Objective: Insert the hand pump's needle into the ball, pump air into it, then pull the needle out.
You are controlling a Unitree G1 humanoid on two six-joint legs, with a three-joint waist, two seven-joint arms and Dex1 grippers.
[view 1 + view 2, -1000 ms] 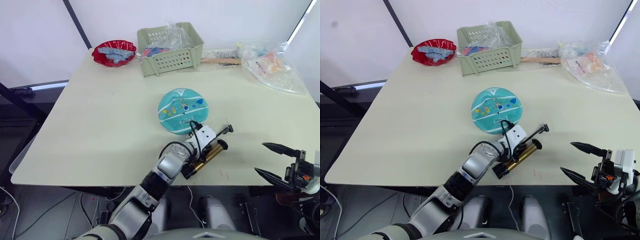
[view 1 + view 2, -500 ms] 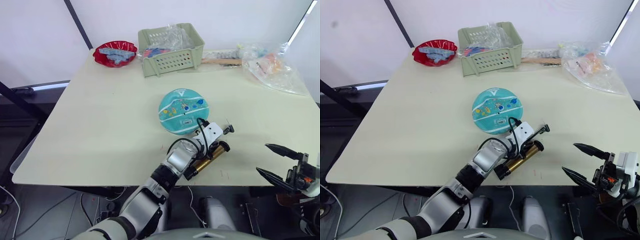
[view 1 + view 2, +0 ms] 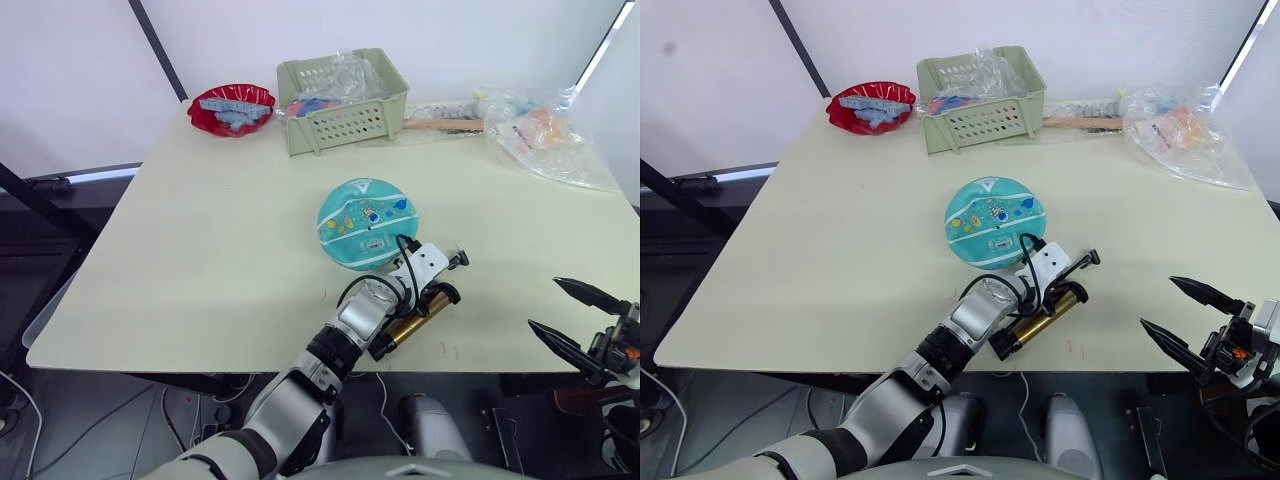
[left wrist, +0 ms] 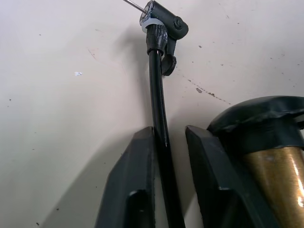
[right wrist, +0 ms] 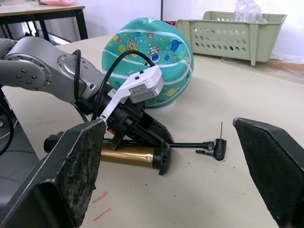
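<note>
Head stereo pair high over the table; both wrist cameras low, close on the hand pump.

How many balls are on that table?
1. A single teal ball with white stripes and cartoon prints sits mid-table, just beyond the gold-barrelled hand pump. The green slotted plastic basket and the crinkled clear plastic bags at the far edge could hide others.

Matt cream table, faintly speckled up close. The hand pump gleams with a brushed gold metal barrel and glossy black plastic foot. Its hose is smooth, shiny black; the needle is thin bare metal. The ball looks like slick printed rubber. Upper centre, a perforated plastic basket holds crinkly clear film. Right fingers show rough, gritty pads.
</note>
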